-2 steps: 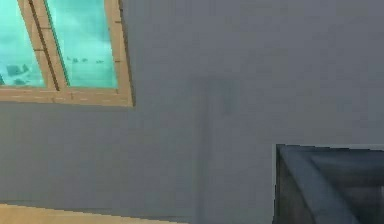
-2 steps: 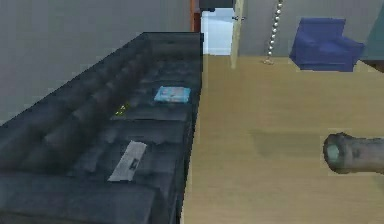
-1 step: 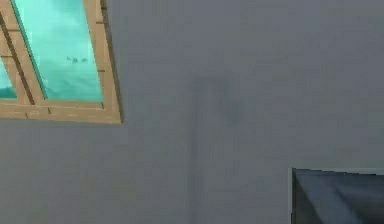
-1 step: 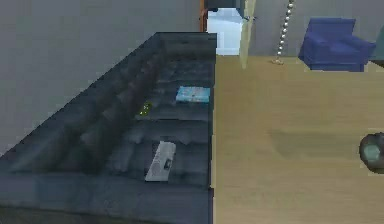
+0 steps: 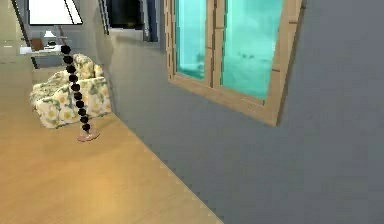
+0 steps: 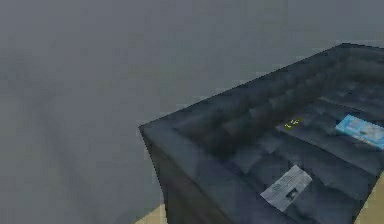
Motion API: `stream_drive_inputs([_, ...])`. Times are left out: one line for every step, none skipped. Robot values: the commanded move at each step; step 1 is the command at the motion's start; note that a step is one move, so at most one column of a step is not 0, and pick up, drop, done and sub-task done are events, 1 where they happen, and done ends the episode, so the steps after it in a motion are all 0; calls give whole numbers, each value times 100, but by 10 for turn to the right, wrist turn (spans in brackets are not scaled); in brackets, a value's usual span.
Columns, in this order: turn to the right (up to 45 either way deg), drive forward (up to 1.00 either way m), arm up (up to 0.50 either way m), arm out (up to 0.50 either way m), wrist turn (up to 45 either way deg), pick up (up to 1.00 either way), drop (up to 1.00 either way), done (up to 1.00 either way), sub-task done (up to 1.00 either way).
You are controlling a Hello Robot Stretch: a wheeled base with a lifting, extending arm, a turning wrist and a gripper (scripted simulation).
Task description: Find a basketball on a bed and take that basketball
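Although the gripper's state cannot be told from these views, nor where the basketball lies, the surroundings read clearly. Arm side view: a dark tufted sofa (image 6: 250,140) stands against a plain grey wall (image 6: 80,80). On its seat lie a pale blue flat item (image 6: 357,127), a grey-blue flat item (image 6: 285,187) and, between them, a small yellowish object (image 6: 291,124) too small to identify. Forward view: a wood-framed window (image 5: 235,50) with turquoise panes is set in the grey wall at the right. At the left, on the wooden floor (image 5: 80,180), a floral armchair (image 5: 70,100) stands behind a pole of black beads (image 5: 75,90).
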Motion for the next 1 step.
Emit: stream_drive_inputs([-450,0,0,0,0,0,0,0,0])
